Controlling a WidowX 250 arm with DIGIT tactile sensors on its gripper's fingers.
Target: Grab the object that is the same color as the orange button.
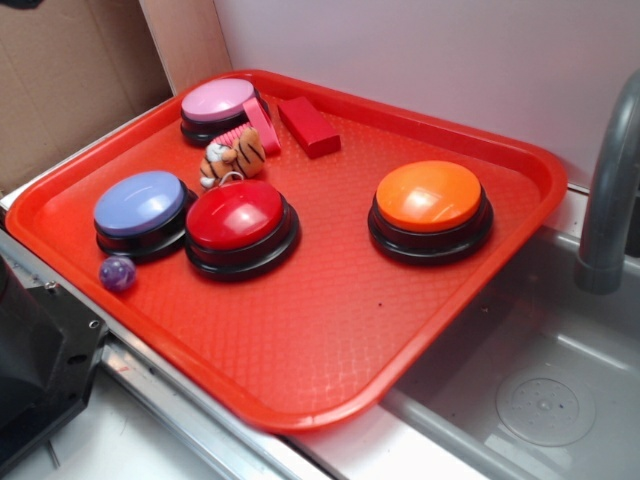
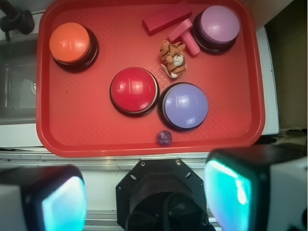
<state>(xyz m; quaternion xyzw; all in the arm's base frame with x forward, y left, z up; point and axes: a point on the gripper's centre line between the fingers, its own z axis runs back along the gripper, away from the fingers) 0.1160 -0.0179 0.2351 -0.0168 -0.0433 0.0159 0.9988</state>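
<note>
jaws point(image 2: 144, 195) apart, tips cut off | tiger toy point(image 2: 173, 58) untouched | orange button point(image 2: 70, 42) clear

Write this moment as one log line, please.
hand: open, above tray edge | tiger toy: untouched, between buttons | orange button: far corner

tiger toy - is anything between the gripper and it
Seen from the wrist view, the open gripper sits off the tray's near edge, well back from the tiger toy. The purple button and red button lie between them, and the pink ribbed piece crowds its far side. From above, nothing covers it.
</note>
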